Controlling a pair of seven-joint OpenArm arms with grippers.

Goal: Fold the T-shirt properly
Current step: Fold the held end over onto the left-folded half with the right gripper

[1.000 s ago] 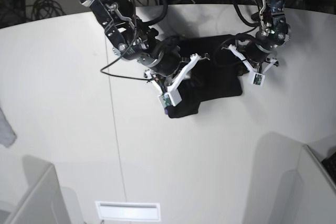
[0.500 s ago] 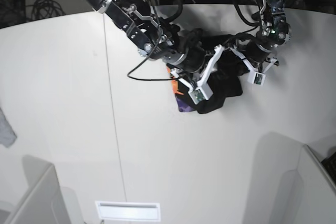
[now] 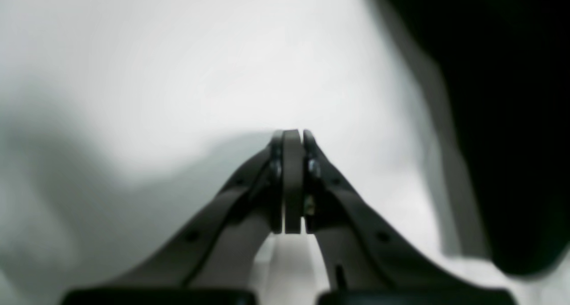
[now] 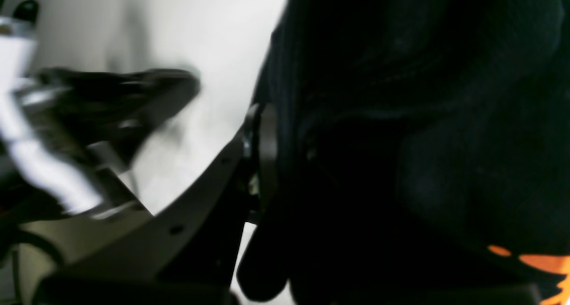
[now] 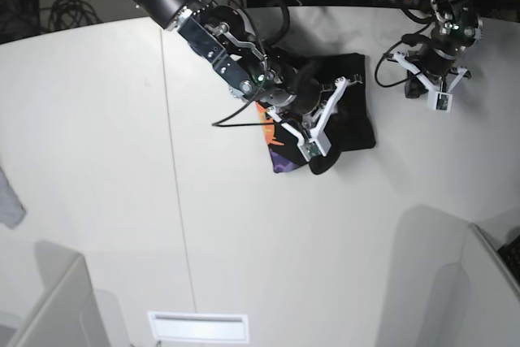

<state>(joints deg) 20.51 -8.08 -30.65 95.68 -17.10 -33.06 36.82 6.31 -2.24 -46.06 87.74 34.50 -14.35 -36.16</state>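
Partly folded, the black T-shirt (image 5: 345,111) is bunched mid-table, its print exposed; a flap is pinched by the right gripper (image 4: 285,162), while the left gripper (image 3: 292,180) is pressed together, empty.

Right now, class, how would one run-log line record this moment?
phase: folding | right gripper: shut on black cloth T-shirt, printed side showing | left gripper: shut, empty, over white table

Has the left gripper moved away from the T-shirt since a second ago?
Yes. In the base view the left gripper, shut and empty, has pulled off the T-shirt toward the table's right edge, now clear of the cloth.
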